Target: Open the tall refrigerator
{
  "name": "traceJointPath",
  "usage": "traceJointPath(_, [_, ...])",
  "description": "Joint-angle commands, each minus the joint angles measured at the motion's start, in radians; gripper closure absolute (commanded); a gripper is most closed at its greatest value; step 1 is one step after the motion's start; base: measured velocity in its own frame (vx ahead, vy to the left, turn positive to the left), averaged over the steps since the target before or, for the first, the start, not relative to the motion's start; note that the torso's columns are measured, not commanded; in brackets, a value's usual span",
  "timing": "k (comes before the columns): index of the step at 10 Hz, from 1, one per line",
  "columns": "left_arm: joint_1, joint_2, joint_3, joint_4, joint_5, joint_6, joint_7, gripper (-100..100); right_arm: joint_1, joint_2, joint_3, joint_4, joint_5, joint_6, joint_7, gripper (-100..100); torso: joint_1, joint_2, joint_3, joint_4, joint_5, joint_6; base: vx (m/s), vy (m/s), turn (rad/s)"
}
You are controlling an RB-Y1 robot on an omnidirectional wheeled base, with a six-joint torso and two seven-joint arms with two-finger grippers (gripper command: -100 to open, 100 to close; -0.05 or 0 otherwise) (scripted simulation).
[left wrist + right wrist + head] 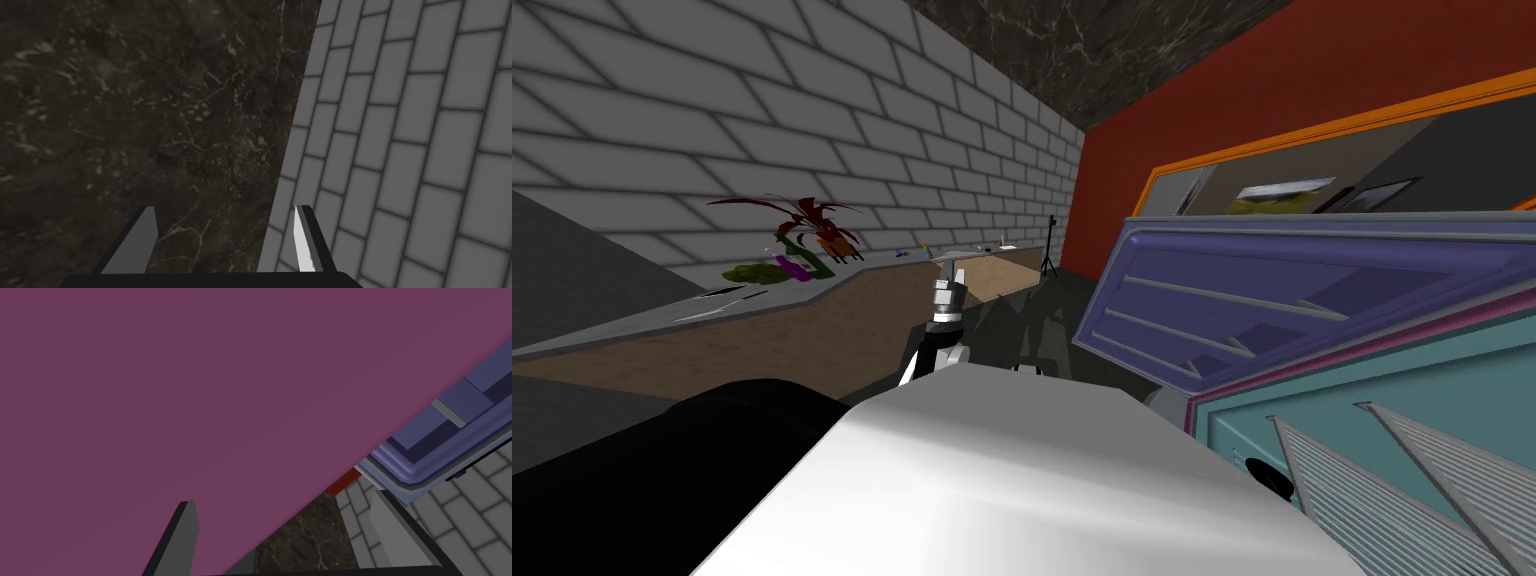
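A grey brick wall (pixel 812 120) meets a red wall (pixel 1212 90) behind a long surface (pixel 762 330) that carries a red-leaved plant (pixel 810 228). The refrigerator (pixel 1362 420) is at my right. It is teal inside, with grey wire racks (pixel 1412 490) and a magenta band along its edge. Its blue-violet door (pixel 1272 300) stands open, ribbed with shelf rails. The right end effector (pixel 282 503) is spread against a flat magenta face beside the door's rim. The left end effector (pixel 225 235) is also spread.
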Motion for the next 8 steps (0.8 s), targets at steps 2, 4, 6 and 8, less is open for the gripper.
traceJointPath(2, [0.000,0.000,0.000,0.000,0.000,0.000,0.000,0,0.049,-0.012,-0.050,0.021,-0.009,-0.031,0.090,-100,-0.001,0.000,0.001,0.000,-0.002,0.001,0.027,0.014,0.040])
traceJointPath(4, [0.000,0.000,0.000,0.000,0.000,0.000,0.000,0,0.082,-0.011,-0.070,0.045,-0.012,-0.042,0.132,-100,0.001,0.000,0.000,-0.001,-0.002,0.001,0.051,0.043,0.098])
traceJointPath(6, [0.000,0.000,0.000,0.000,0.000,0.000,0.000,0,0.112,-0.009,-0.089,0.069,-0.015,-0.052,0.172,-100,-0.001,-0.001,0.000,-0.001,-0.003,0.002,0.055,0.022,0.085])
traceJointPath(8, [0.000,0.000,0.000,0.000,0.000,0.000,0.000,0,0.140,-0.007,-0.106,0.090,-0.017,-0.061,0.219,-100,-0.002,-0.002,0.000,-0.002,-0.004,0.001,0.044,0.026,0.069])
